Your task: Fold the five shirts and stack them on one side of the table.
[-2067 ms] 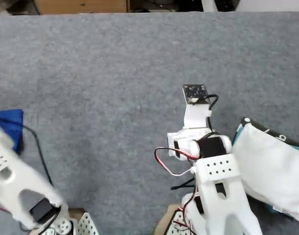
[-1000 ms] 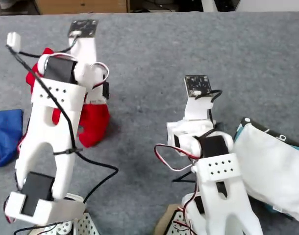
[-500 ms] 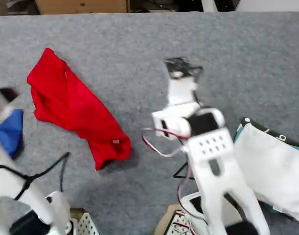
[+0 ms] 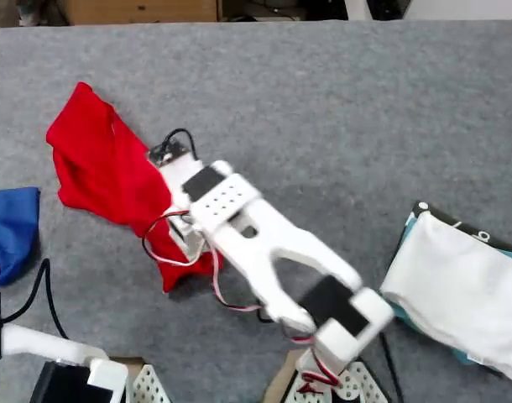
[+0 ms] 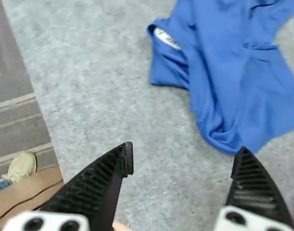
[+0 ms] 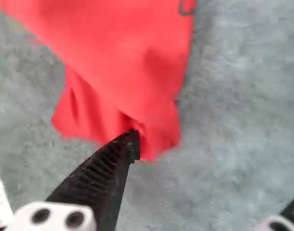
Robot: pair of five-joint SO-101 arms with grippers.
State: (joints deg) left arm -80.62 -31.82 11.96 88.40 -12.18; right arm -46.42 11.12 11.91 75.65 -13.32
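From above, we see the red shirt point(image 4: 105, 176) crumpled left of centre and the white stack point(image 4: 466, 294) far right. Our left gripper point(image 5: 185, 151) hangs, jaws spread, near the blue shirt point(image 5: 233, 72). Our right gripper point(image 6: 212, 168), jaws apart at the red shirt's edge, could snag one layer and bunch it.

We can't read any text: the neck label point(image 5: 166, 38) on the blue shirt point(image 5: 233, 72) is illegible.

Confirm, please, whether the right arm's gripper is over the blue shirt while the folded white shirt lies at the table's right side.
Not the blue shirt: the right wrist view shows the right arm's gripper over the red shirt. The folded white shirt does lie at the right side of the table.
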